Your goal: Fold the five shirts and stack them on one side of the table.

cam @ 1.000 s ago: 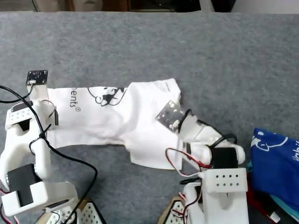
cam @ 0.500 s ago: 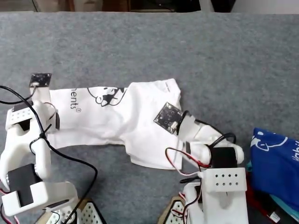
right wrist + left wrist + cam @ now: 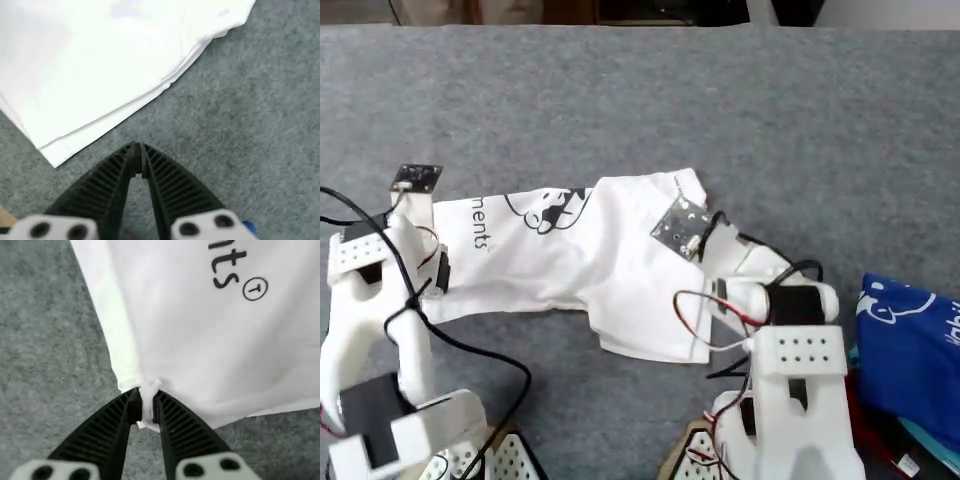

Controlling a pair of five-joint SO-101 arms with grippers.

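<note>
The grey counter (image 3: 620, 90) holds a white shirt (image 3: 600, 255) in its middle. A blue shirt (image 3: 910, 340) sits at the right edge. The left fingers (image 3: 135, 402) pinch the white shirt's corner. The right fingers (image 3: 135, 160) are closed on nothing, just beside the white shirt.

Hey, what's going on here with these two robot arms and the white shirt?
Two arms are working on a white shirt that lies partly folded on the grey table. The left gripper is pinched shut on the shirt's edge at one end. The right gripper is shut on nothing, over the table surface just off the shirt's other end. A blue shirt lies at the table's right side.
</note>
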